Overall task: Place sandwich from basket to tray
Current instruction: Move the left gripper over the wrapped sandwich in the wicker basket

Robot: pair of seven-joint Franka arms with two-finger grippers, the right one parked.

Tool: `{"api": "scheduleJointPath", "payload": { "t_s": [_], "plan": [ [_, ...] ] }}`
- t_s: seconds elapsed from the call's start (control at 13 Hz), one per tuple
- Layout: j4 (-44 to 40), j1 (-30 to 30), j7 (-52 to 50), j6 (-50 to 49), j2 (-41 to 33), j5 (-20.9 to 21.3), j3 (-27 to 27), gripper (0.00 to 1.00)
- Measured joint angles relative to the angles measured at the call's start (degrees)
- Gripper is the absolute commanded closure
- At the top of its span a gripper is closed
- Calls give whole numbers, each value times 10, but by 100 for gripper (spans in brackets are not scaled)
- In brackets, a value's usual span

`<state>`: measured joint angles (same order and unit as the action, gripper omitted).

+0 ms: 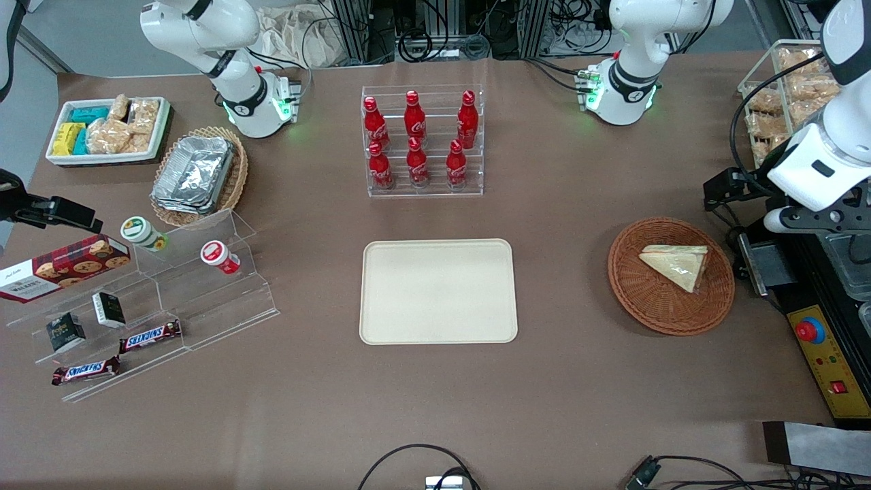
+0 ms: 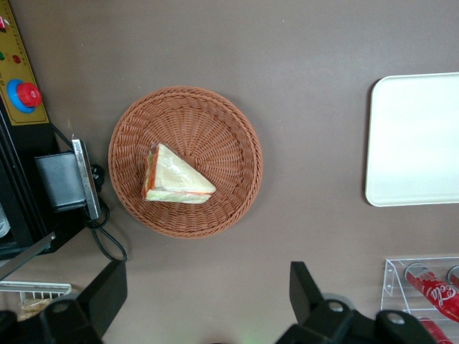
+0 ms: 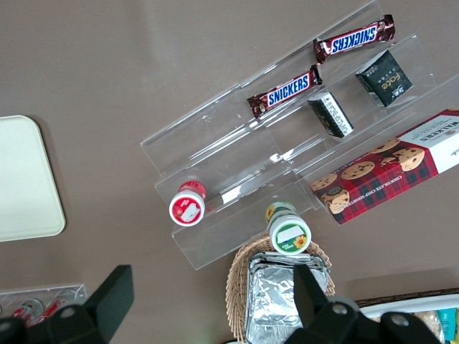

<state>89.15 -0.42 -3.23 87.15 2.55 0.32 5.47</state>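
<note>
Sandwich (image 2: pixel 176 180) lying flat in basket (image 2: pixel 229 122), untouched, well apart from bare tray (image 1: pixel 438 290). Gripper (image 2: pixel 208 297) spread wide and empty, hanging high beside the basket, probably for a clear look before descending.

tray (image 2: pixel 414 140) and gripper (image 2: pixel 208 297) partly cropped
</note>
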Motion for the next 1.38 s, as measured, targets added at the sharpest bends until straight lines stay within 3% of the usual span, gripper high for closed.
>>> {"api": "scheduleJointPath", "payload": {
  "t_s": [0.46,0.85,1.38],
  "plan": [
    [0,0,-33,0,4,1,-1,0],
    [15,12,-131,6,24,19,-3,0],
    [216,64,-208,228,14,21,-6,0]
  ]
}}
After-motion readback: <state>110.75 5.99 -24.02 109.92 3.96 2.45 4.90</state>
